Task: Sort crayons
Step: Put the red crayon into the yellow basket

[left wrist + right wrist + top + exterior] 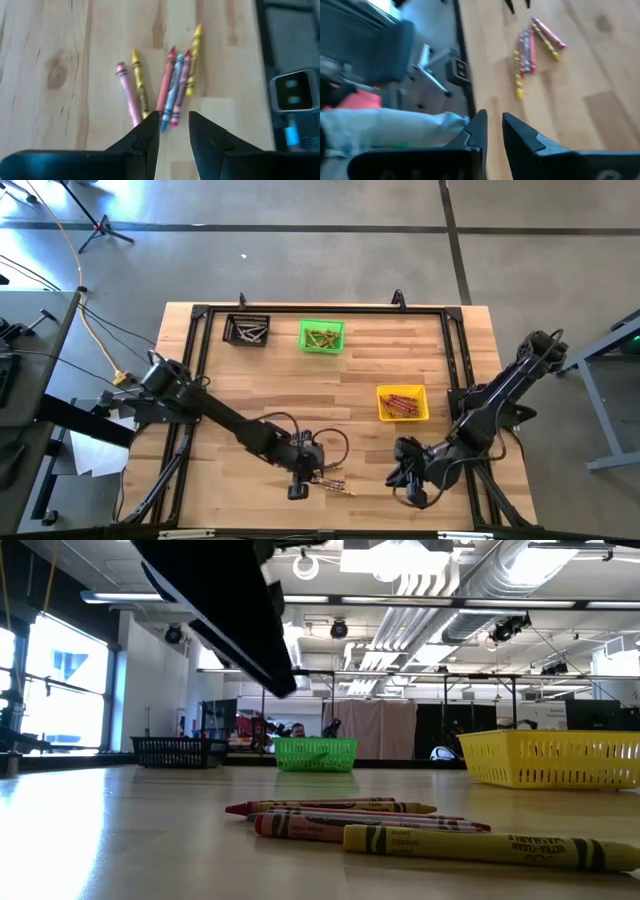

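Six loose crayons (pixel 165 85) lie fanned on the counter (pixel 370 380) at lower centre of the high view, just beyond the left gripper (pixel 173 131), slightly parted and empty; right gripper (pixel 492 131) nearby, narrowly parted, empty.

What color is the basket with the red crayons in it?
Yellow basket; the high view shows it best.

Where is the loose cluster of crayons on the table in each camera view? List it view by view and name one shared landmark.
High view: the loose crayons lie near the front edge, beside the left gripper.
Low view: crayons in the foreground, right of centre.
Left wrist view: crayons fanned just ahead of the fingers.
Right wrist view: crayons farther off, upper right.
Shared landmark: the wooden table.
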`<state>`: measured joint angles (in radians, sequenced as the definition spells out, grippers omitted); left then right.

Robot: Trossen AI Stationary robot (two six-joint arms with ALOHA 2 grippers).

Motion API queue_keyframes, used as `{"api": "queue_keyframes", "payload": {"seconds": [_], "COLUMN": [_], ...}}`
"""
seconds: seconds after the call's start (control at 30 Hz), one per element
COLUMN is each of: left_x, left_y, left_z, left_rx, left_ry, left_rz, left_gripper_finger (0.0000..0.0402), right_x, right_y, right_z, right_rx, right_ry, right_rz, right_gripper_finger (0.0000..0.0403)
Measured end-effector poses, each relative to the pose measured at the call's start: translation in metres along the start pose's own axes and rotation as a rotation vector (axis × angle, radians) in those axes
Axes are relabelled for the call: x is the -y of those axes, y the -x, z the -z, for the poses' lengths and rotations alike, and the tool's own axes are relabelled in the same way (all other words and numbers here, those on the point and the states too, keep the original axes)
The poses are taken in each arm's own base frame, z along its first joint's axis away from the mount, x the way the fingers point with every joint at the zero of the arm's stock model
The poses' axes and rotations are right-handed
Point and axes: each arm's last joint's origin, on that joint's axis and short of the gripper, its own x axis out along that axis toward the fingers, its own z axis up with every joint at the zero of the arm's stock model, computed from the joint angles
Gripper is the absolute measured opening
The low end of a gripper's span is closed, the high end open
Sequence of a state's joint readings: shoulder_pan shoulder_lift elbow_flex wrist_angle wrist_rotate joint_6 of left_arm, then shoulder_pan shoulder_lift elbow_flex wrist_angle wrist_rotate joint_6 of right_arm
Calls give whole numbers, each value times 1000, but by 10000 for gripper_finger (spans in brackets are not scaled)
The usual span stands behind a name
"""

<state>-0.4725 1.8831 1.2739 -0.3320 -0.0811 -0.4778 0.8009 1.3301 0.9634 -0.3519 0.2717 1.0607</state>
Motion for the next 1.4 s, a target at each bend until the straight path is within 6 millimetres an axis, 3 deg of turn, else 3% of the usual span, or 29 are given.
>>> {"api": "queue_keyframes", "payload": {"seconds": [0.23,0.53,0.97,1.4], "left_x": [6,-3,-25,-26], "left_y": [-20,-41,-51,-60], "left_z": [-9,-3,-9,-11], "left_rx": [-8,-6,-5,39], "left_ry": [-59,-183,-130,-89], "left_rz": [-19,-168,-221,-205], "left_gripper_finger": [92,92,92,92], "right_x": [3,16,20,21], "right_y": [4,3,2,2], "right_z": [-5,-12,-17,-17], "right_rx": [-40,2,19,20], "right_ry": [99,103,89,91], "right_rz": [119,249,269,277], "right_gripper_finger": [53,53,53,53]}}
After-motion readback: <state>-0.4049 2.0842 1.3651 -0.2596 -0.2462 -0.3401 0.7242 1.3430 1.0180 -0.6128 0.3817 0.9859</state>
